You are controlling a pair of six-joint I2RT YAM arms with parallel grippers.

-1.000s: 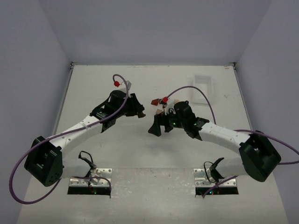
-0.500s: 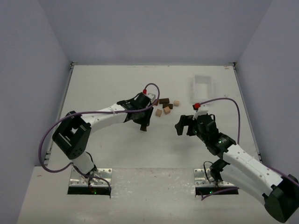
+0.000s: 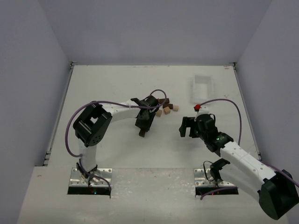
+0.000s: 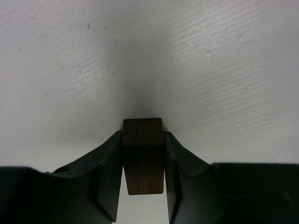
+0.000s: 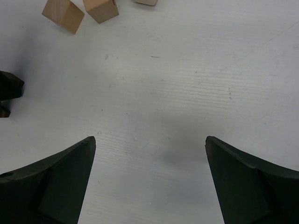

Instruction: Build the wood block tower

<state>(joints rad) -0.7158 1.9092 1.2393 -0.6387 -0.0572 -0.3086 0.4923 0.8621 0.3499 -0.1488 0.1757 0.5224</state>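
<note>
Left claw [image 4: 143, 140] clamped on dark brown block [image 4: 143, 156], fingers pressing both side faces, block's far end down at counter [image 4: 210, 70]. Other wood blocks [image 3: 166, 107], tan and dark, in loose cluster on counter just beyond left claw. Right claw [image 5: 149, 142] spread wide, empty, low over counter to right of cluster. White tray [image 3: 202, 87] further back right, apart from blocks.

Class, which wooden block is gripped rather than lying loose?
The dark brown block, clamped in the left gripper; the other blocks lie loose in a cluster, untouched.
</note>
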